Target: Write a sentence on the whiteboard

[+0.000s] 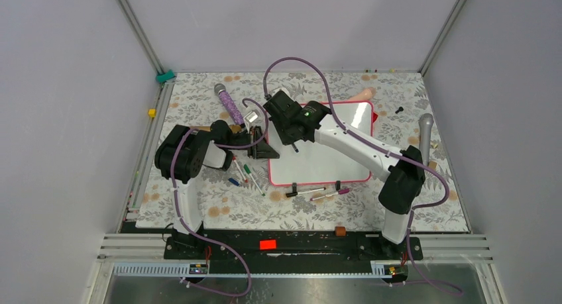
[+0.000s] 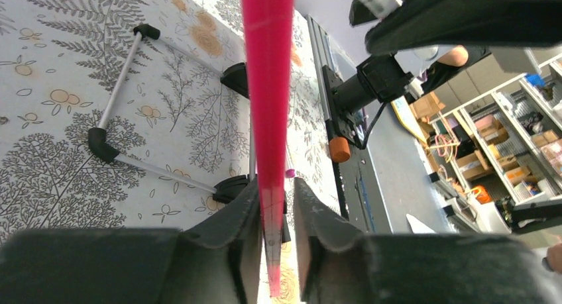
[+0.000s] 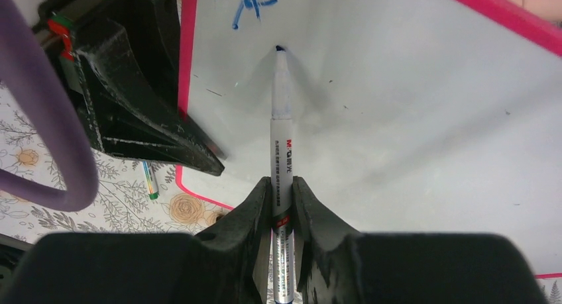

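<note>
One whiteboard (image 1: 331,161), two microphones (image 1: 228,105), one held marker (image 3: 281,132) and at least four loose pens (image 1: 248,173).

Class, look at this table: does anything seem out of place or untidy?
Yes: several loose marker pens lie scattered at mixed angles on the floral-patterned table cover beside the glossy white, pink-rimmed whiteboard, not gathered together.

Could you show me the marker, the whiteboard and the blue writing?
marker (image 3: 281,138): right wrist view, on its white barrel.
whiteboard (image 3: 424,118): right wrist view, on its bare white face.
blue writing (image 3: 254,2): right wrist view, on the strokes near the top edge.
</note>
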`<state>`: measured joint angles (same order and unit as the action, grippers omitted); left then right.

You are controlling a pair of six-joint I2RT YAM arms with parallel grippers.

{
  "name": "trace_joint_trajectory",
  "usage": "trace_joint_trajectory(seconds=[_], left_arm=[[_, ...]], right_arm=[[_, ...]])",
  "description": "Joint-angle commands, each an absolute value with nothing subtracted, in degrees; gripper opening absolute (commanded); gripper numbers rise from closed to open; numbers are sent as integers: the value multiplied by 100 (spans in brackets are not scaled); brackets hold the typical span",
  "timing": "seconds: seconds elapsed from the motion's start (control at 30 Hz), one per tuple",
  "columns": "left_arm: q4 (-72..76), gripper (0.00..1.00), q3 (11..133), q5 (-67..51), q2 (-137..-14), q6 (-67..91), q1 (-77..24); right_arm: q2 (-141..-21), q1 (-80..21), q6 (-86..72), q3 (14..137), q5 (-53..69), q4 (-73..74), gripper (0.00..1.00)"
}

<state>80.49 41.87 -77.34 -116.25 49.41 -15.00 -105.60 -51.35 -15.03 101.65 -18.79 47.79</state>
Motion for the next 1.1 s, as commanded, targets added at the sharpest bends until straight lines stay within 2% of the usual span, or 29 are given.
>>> trace_joint_trajectory(seconds=[0.0, 0.27, 0.3, 0.6, 0.77, 0.83, 0.93, 1.0, 1.07], left_arm=[[8420, 30, 4222, -8330, -11323, 4966, -1585], [8436, 92, 4312, -8460, -11036, 5185, -1438], [8437, 97, 4331, -8485, -10971, 5212, -1421], [8446, 98, 3949, -8074, -10011, 5328, -757], [8103, 87, 3281, -7197, -8747, 5646, 77], [6792, 87, 3049, -6810, -7760, 5328, 308], [3783, 93, 2989, -6013, -6488, 4262, 247], [567, 98, 3615, -5498, -6118, 2779, 127], [-2403, 98, 4523, -4339, -6040, 980, -176]], right_arm=[[-10061, -5067, -1497, 10402, -1828, 4594, 0], [-9699, -5009, -1536, 10365, -1642, 4529, 0], [-9626, -5004, -1538, 10348, -1631, 4531, 0], [-8981, -4670, -1671, 10247, -1299, 4502, 0], [-8541, -4374, -1807, 9975, -432, 4105, 0], [-8448, -4273, -1898, 9890, 224, 3941, 0], [-8381, -4220, -1864, 9794, 1385, 3575, 0], [-8423, -4213, -1981, 9829, 1892, 3486, 0], [-8545, -4190, -2176, 10024, 2310, 3574, 0]])
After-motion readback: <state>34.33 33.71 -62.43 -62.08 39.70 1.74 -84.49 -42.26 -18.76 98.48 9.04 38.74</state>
